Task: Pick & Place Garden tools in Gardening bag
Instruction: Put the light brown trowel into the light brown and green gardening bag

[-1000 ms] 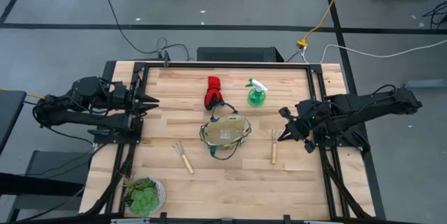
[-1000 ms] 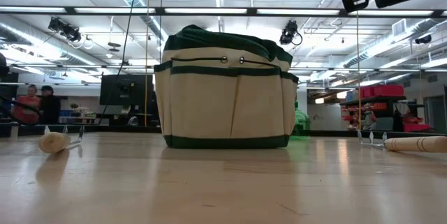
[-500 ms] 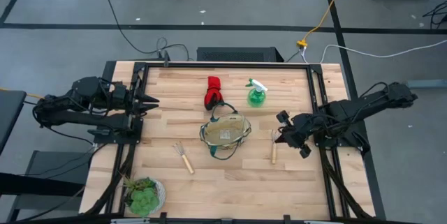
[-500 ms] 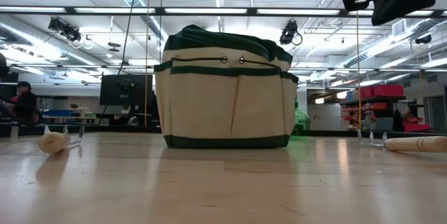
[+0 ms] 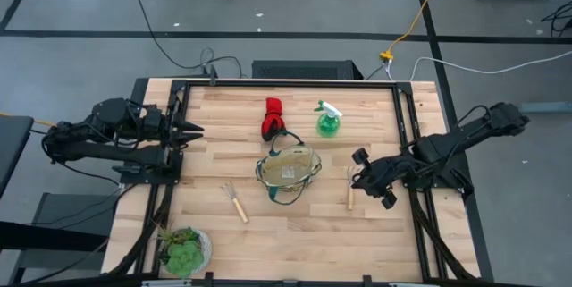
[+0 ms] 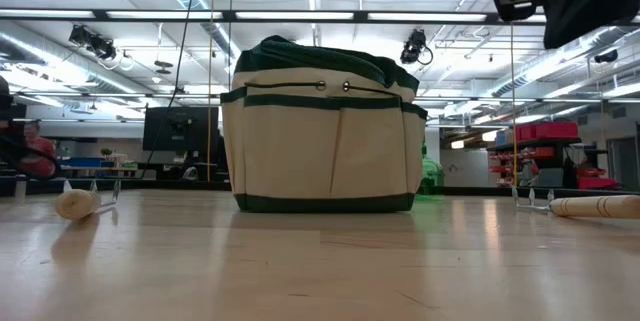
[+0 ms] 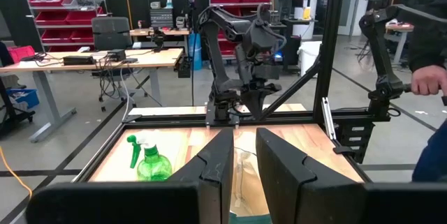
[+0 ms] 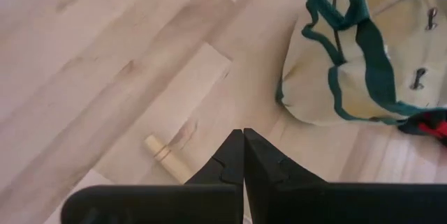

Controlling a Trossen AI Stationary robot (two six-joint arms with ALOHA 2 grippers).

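The tan gardening bag (image 5: 288, 173) with a dark green rim stands mid-table, also in the low view (image 6: 320, 131). Two wooden-handled rakes lie on the table, one left of the bag (image 5: 235, 201) and one right of it (image 5: 350, 189). The red-and-black glove bundle (image 5: 272, 119) and the green spray bottle (image 5: 327, 121) sit behind the bag. My right gripper (image 5: 357, 176) hangs shut, tilted down, above the right rake, whose handle end (image 8: 164, 155) shows beside its fingertips (image 8: 243, 140). My left gripper (image 7: 244, 161) waits at the table's left edge (image 5: 192, 130), slightly open and holding nothing.
A green plant in a white pot (image 5: 183, 249) stands at the near left corner. Black frame rails run along the table's edges (image 5: 407, 126). Bare wood lies between the bag and the near edge. A person's hand (image 7: 426, 81) shows beyond the table.
My right gripper has swung toward the table's near edge and sunk a little, tipping further down, and now hangs over the right-hand rake. It has stayed shut.
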